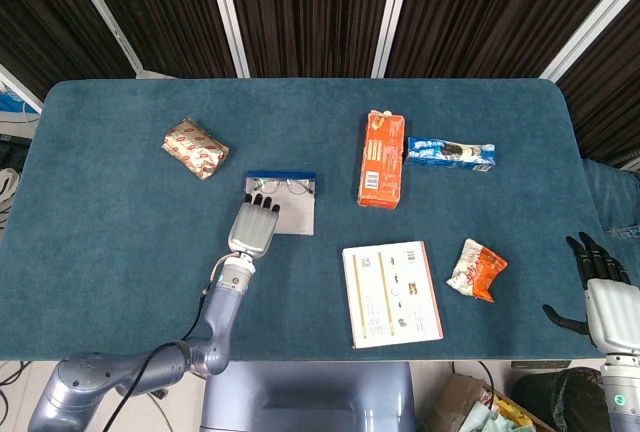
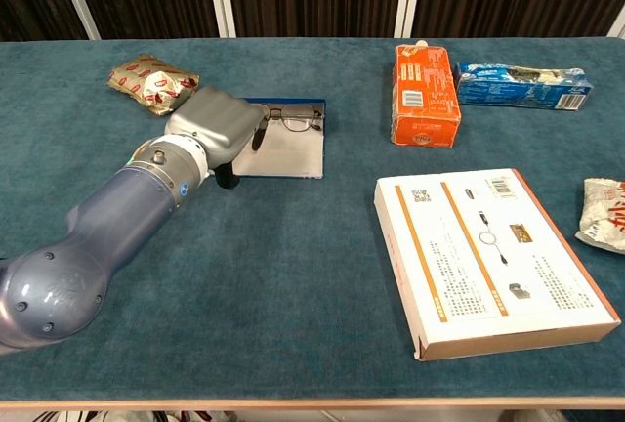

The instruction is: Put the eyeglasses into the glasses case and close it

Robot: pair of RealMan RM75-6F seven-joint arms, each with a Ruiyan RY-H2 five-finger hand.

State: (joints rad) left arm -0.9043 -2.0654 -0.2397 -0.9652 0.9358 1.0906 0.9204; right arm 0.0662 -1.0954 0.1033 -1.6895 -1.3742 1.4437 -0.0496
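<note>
The glasses case [image 1: 297,214] lies open on the blue table, a flat grey tray with a blue far edge [image 2: 288,155]. Thin-framed eyeglasses [image 1: 295,188] rest inside along that far edge [image 2: 298,119]. My left hand [image 1: 255,229] lies palm-down over the case's left part, its fingertips [image 2: 259,133] touching the left lens area, and nothing is lifted. The hand [image 2: 217,126] hides the left end of the frame. My right hand [image 1: 600,282] hangs off the table's right front corner, fingers spread and holding nothing.
A gold snack packet [image 1: 195,148] sits left of the case. An orange carton [image 1: 381,159] and a blue biscuit pack [image 1: 451,152] lie to the right. A white-and-orange box [image 1: 392,293] and a red-white snack bag [image 1: 476,270] are at front right.
</note>
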